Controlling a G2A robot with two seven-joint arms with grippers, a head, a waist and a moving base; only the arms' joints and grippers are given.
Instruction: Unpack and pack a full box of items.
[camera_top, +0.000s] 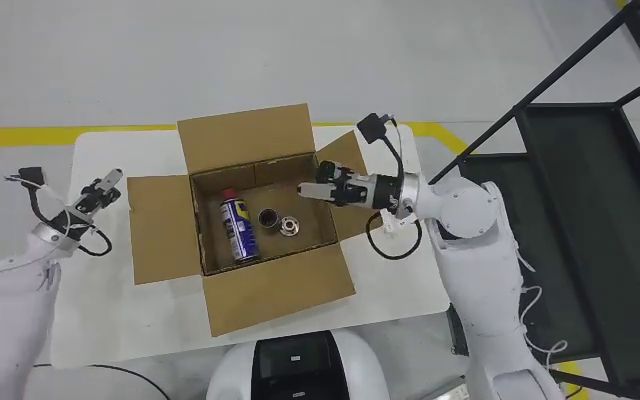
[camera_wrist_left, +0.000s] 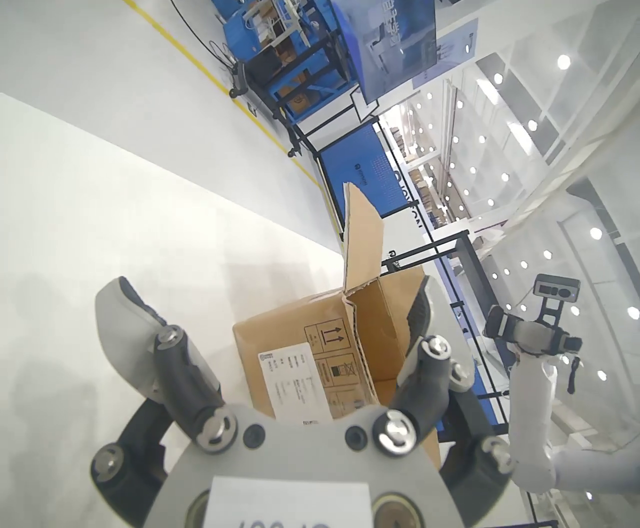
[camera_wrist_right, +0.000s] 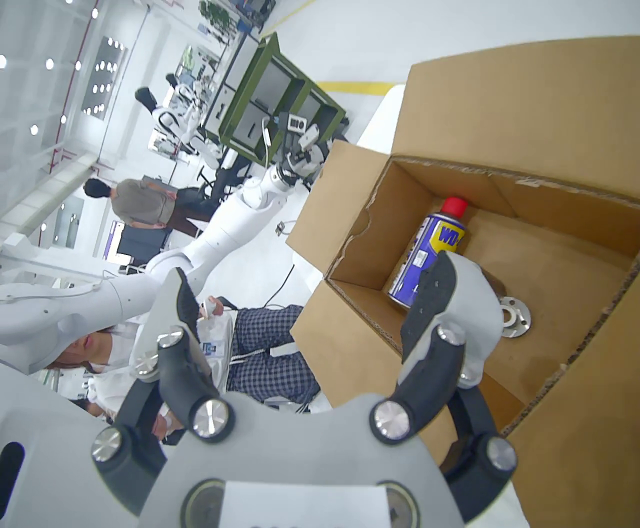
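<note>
A: From above, what is going on?

B: The right end effector (camera_top: 308, 190) is hanging wide open and empty over the far right part of the box (camera_top: 245, 135). The left end effector (camera_top: 104, 187) is sitting well apart at the left edge of the tabletop (camera_top: 110, 290), also spread wide and carrying nothing. A can (camera_top: 236, 227) is lying on its side at the left of the box floor. A flange (camera_top: 289, 226) is lying to its right, with a dark round piece (camera_top: 268, 217) between them.

A: And the left wrist camera?

B: It is showing the box's plain corrugated wall, labelled, with one flap standing up.

A: The right wrist?

B: The can is looking smooth, glossy and cylindrical, with a red cap. The flange is showing as a flat metal disc with a hole in the middle.

A: What is worrying you?

B: I am guessing the can could roll or slip out of a pinch across its slick curve. The low flange is offering little edge to catch. A descent close to the wall could snag the ragged cardboard rim and drag the light box.
</note>
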